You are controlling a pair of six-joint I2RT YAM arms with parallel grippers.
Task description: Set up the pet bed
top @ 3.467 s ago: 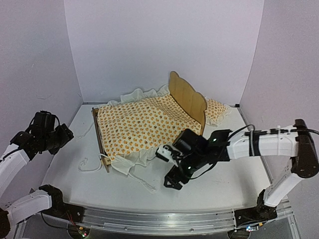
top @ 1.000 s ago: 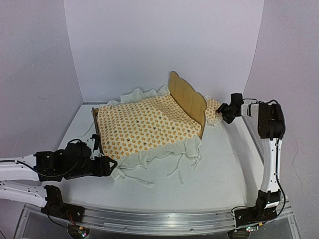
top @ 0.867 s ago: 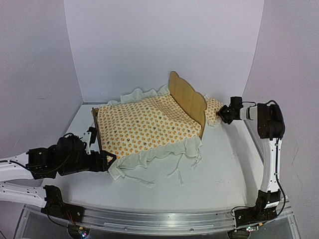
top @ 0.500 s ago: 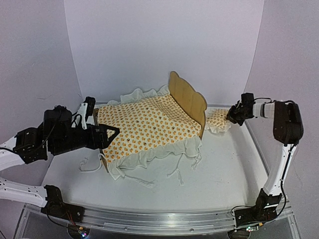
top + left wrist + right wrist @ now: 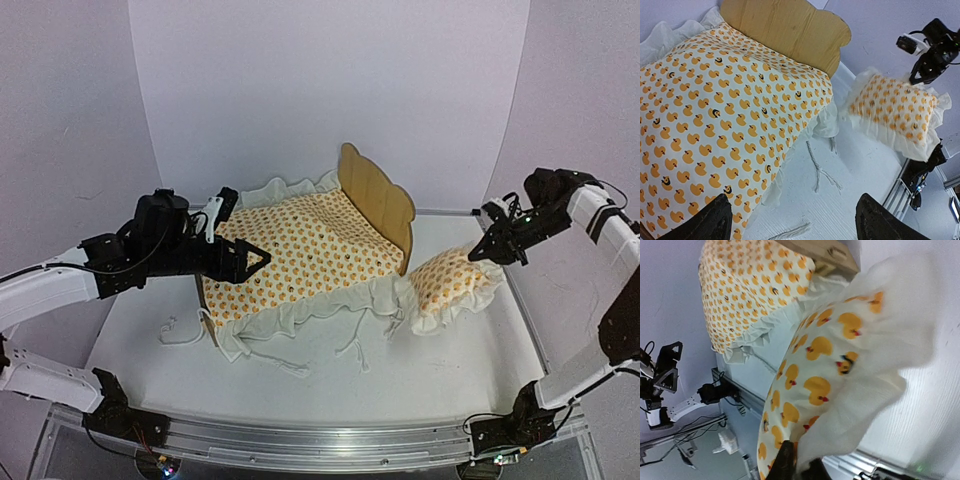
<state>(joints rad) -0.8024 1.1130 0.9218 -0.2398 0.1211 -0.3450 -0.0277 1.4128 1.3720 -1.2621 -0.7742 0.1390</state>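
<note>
Overhead, the pet bed [image 5: 375, 200] sits centre, far side, under duck-print bedding [image 5: 290, 255]; the left gripper [image 5: 255, 268] hovers over its left end. Left wrist: the fingers [image 5: 710, 225] gape wide (nothing between). Right wrist: the right gripper [image 5: 801, 471] pinches the pillow [image 5: 810, 380] by its ruffle, right of the bed.

A small pet bed [image 5: 376, 203] of light plywood stands upright near the back of the white table [image 5: 450, 350], running left to right. Its tall scalloped headboard [image 5: 785, 27], shaped with rounded bear ears, rises at the right end. Orange duck-print ruffled bedding [image 5: 300, 250] covers the base; a sliver of low footboard [image 5: 207, 318] shows at left.
</note>
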